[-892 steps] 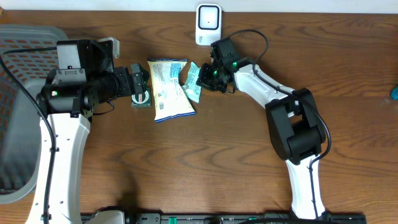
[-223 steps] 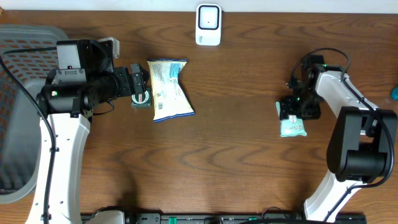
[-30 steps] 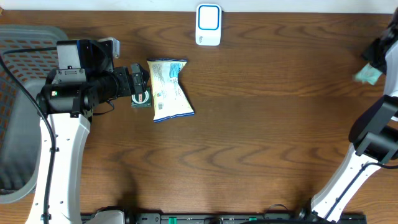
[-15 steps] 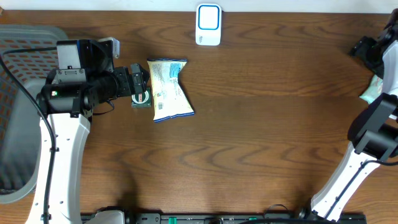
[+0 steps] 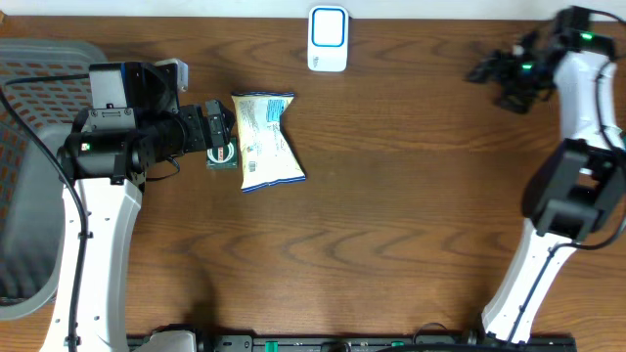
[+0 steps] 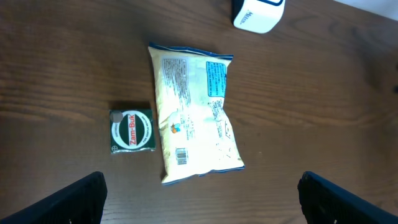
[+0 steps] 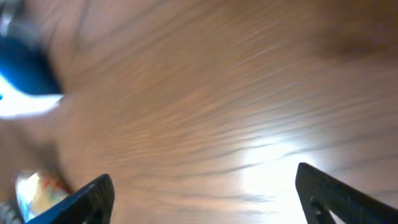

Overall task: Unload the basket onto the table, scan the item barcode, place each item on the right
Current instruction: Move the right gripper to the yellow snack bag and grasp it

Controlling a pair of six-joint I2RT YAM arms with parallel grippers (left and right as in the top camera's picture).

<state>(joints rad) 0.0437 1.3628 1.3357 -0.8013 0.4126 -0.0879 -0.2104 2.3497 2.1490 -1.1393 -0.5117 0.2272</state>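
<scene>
A pale yellow snack bag (image 5: 266, 140) lies flat at the table's back left, its printed barcode (image 6: 181, 155) face up in the left wrist view. A small green Zam-Buk tin (image 6: 131, 130) sits just left of the bag (image 6: 193, 118). The white scanner (image 5: 328, 37) with a blue face stands at the back edge. My left gripper (image 5: 220, 137) hovers open at the tin and the bag's left edge, holding nothing. My right gripper (image 5: 497, 83) is open and empty above the back right of the table, far from the bag. The right wrist view is motion-blurred; its gripper (image 7: 205, 193) frames bare wood.
A grey mesh basket (image 5: 29, 147) stands off the table's left end. The scanner (image 6: 258, 12) shows at the top of the left wrist view. In the right wrist view a blurred blue and white shape (image 7: 25, 81) shows at the left edge.
The right arm swung from the right edge back over the table, its jaws opening wider. The small teal packet it carried a second ago dropped away and is out of view. Left arm unmoved.
</scene>
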